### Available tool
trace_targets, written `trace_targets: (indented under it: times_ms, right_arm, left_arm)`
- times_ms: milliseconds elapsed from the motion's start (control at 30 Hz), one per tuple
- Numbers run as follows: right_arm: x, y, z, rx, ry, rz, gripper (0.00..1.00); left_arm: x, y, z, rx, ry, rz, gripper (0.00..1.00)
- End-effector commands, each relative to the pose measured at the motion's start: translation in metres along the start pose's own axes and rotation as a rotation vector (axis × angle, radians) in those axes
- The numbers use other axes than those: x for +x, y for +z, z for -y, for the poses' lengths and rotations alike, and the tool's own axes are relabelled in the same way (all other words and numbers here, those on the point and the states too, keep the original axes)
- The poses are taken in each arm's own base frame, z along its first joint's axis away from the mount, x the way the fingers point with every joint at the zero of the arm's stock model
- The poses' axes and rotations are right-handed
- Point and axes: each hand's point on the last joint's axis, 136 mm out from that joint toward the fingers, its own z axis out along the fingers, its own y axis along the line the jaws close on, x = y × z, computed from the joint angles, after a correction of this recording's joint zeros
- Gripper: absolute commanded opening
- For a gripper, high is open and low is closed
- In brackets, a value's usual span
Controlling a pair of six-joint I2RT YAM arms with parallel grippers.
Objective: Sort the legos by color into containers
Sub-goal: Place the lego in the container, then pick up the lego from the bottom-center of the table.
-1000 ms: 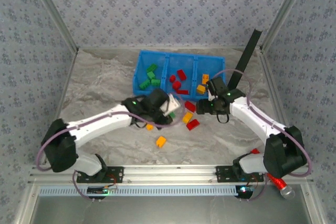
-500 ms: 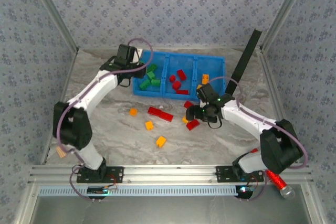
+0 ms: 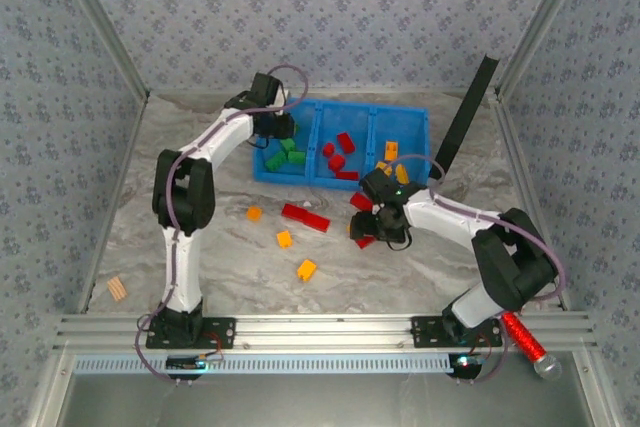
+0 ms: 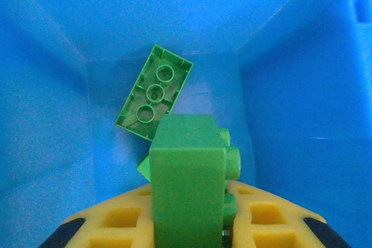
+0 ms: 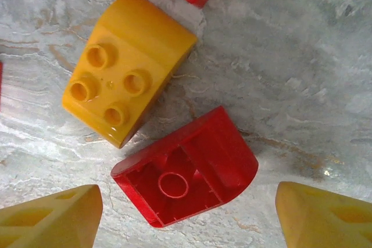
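I've got the right gripper [image 5: 189, 216] spread, red brick [image 5: 186, 166] upturned between its jaws, long axis slanted across them; left gripper [image 4: 189, 227] clamps a green brick [image 4: 187, 184] over the bin [image 4: 290, 56].

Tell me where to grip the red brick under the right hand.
Best bet: come straight down; pinch the red brick across its flat side walls, not the rounded end. It lies hollow side up between the right hand's open fingers.
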Motion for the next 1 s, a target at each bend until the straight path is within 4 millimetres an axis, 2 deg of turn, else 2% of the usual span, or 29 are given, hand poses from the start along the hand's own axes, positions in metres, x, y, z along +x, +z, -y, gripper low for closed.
trace_targets:
  times_ms: [0, 233, 533, 633, 833, 967]
  right_arm:
    - [-0.003, 0.001, 0.003, 0.049, 0.020, -0.002, 0.78]
    - [-0.001, 0.013, 0.012, 0.103, 0.011, -0.029, 0.75]
    - [0.001, 0.010, 0.026, 0.149, 0.019, -0.028, 0.62]
    - [-0.004, 0.007, 0.030, 0.151, 0.026, -0.010, 0.57]
    - [-0.020, 0.005, 0.024, 0.126, -0.051, 0.025, 0.62]
    - [-0.030, 0.008, 0.016, 0.114, -0.091, 0.033, 0.59]
  left_arm:
    - [0.003, 0.002, 0.005, 0.022, -0.021, -0.031, 0.12]
    - [0.021, 0.014, 0.000, 0.005, -0.021, -0.081, 0.19]
    - [0.040, 0.024, -0.007, -0.018, -0.019, -0.154, 0.43]
    - [0.044, 0.023, -0.007, -0.019, -0.020, -0.160, 0.46]
    - [0.048, 0.016, -0.004, -0.015, -0.007, -0.163, 0.59]
    - [0.044, 0.004, 0.007, 0.029, 0.001, -0.137, 0.62]
